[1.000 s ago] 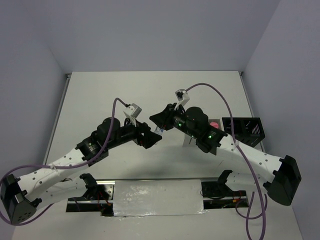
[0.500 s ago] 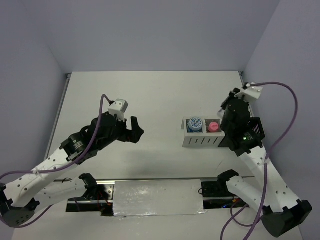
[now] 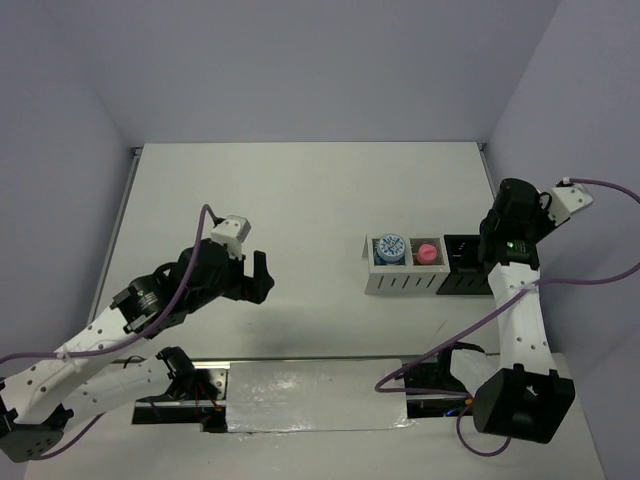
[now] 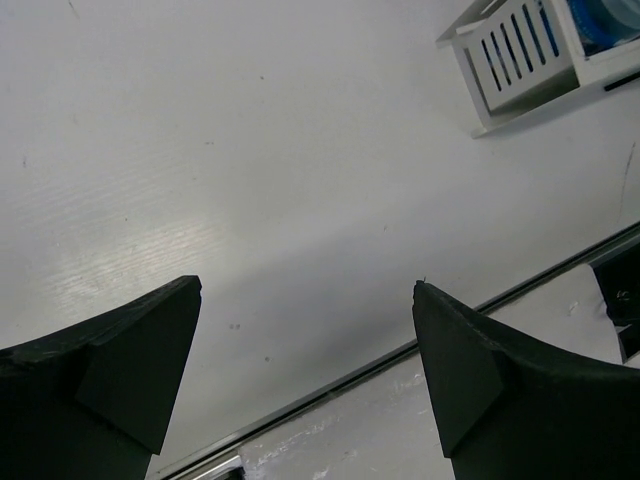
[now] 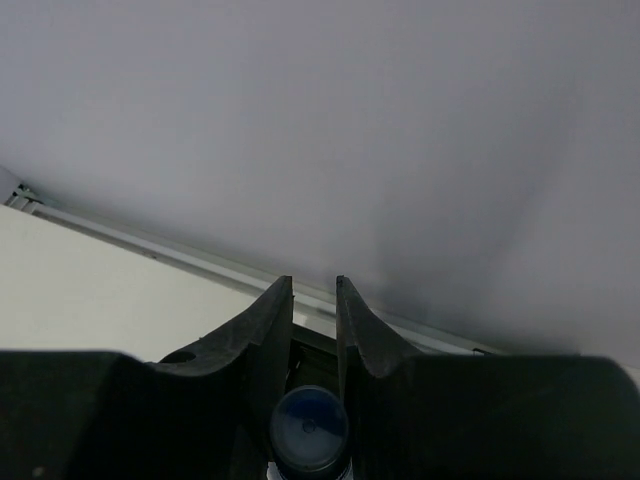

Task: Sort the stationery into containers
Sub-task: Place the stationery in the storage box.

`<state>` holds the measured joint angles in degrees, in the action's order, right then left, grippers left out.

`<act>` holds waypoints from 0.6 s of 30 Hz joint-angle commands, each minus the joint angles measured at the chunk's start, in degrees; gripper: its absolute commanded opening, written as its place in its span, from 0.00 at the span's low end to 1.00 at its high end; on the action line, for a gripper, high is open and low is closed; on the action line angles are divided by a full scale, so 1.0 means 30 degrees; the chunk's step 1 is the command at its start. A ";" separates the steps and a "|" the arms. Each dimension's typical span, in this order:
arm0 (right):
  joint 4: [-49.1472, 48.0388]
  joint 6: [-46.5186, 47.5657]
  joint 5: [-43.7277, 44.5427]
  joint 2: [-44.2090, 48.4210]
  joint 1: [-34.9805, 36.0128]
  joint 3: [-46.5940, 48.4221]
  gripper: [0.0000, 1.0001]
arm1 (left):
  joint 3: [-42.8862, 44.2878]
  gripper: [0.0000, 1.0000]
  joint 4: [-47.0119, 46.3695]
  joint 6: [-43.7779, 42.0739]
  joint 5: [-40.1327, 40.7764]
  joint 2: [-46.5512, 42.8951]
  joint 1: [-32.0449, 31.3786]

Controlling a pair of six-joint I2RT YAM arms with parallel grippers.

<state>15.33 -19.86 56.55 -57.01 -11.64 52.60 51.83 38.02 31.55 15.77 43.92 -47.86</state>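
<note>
My right gripper [image 5: 314,285] is shut on a tiny clear bottle with a blue cap [image 5: 308,430], which sits low between the fingers. In the top view this gripper [image 3: 497,222] hangs over the black mesh box [image 3: 467,268] at the right. The white slatted organizer [image 3: 400,279] stands beside that box, with a round dotted-lid tin [image 3: 389,247] in its left compartment and a pink item [image 3: 427,252] in its right. My left gripper [image 3: 258,274] is open and holds nothing, left of the organizer. In the left wrist view its fingers [image 4: 470,360] spread wide over bare table, the organizer [image 4: 520,62] at top right.
The table's near edge and a metal strip [image 4: 400,400] run under the left gripper. The right wall [image 3: 570,120] is close behind the right arm. Purple cables [image 3: 440,345] loop off both arms.
The right arm swung from the table's middle to the right, above the black mesh box. The left arm drew back to the left and its jaws stayed wide open.
</note>
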 commanded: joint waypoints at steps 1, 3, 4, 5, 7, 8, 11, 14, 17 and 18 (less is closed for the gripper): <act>-0.1681 -0.0589 0.0455 -0.0154 -0.0222 -0.0423 0.00 | 0.0008 0.99 -0.0250 -0.0583 -0.0888 0.0476 -0.0132; -0.2033 -0.0529 0.0514 -0.0475 -0.0222 -0.0569 0.00 | -0.0081 0.99 -0.0368 -0.0644 -0.1418 0.0448 -0.0190; -0.1890 -0.0703 0.0543 -0.0594 -0.0222 -0.0570 0.00 | -0.0052 0.99 -0.0340 -0.0673 -0.1390 0.0273 -0.0278; -0.1859 -0.0995 0.0572 -0.0711 -0.0222 -0.0628 0.01 | -0.0138 0.99 -0.0368 -0.0673 -0.1389 0.0156 -0.0308; -0.2267 -0.1144 0.0688 -0.0975 -0.0222 -0.1125 0.03 | -0.0226 0.99 -0.0544 -0.0732 -0.1594 -0.0196 -0.0424; -0.2762 -0.1087 0.0631 -0.1150 -0.0193 -0.1562 0.04 | -0.0227 0.99 -0.0544 -0.0761 -0.1594 -0.0284 -0.0483; -0.3176 -0.1495 0.0981 -0.1618 -0.0222 -0.2063 0.04 | -0.0227 0.99 -0.0515 -0.0703 -0.1449 -0.0490 -0.0834; -0.3644 -0.1526 0.0952 -0.2291 -0.0193 -0.2239 0.07 | -0.0227 0.99 -0.0428 -0.0615 -0.1273 -0.0519 -0.1069; -0.3910 -0.1378 0.0981 -0.2994 -0.0222 -0.2211 0.11 | -0.0227 0.99 -0.0398 -0.0614 -0.1214 -0.0607 -0.1157; -0.3765 -0.1814 0.1011 -0.3171 -0.0222 -0.2182 0.12 | -0.0198 0.99 -0.0398 -0.0614 -0.1185 -0.0578 -0.1128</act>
<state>6.79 -22.90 57.84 -64.79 -12.16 45.98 51.22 38.13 30.17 12.10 42.78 -50.87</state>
